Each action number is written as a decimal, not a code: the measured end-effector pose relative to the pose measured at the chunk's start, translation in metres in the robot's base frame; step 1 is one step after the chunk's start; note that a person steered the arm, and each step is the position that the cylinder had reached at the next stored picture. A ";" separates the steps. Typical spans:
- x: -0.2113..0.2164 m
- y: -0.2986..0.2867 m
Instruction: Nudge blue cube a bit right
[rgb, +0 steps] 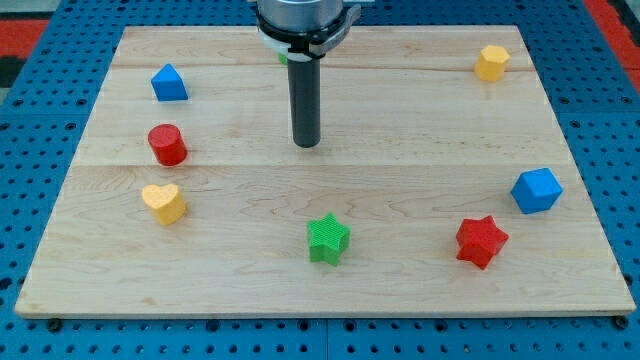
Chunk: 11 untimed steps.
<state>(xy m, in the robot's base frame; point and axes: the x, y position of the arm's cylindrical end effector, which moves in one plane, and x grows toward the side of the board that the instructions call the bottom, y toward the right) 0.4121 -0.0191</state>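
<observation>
My tip (306, 143) (bare rod, no fingers to open/shut) sits mid wooden board (420, 100), so imo swing round to the blue plastic cube's (536, 190) left side, then tap gently.

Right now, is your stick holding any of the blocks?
No, nothing is held. My tip stands alone on the board, touching no block. The blue cube sits far off toward the view's right.
</observation>
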 end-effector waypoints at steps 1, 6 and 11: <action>0.002 0.000; 0.028 0.026; 0.109 0.245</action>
<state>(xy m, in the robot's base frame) 0.5214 0.2256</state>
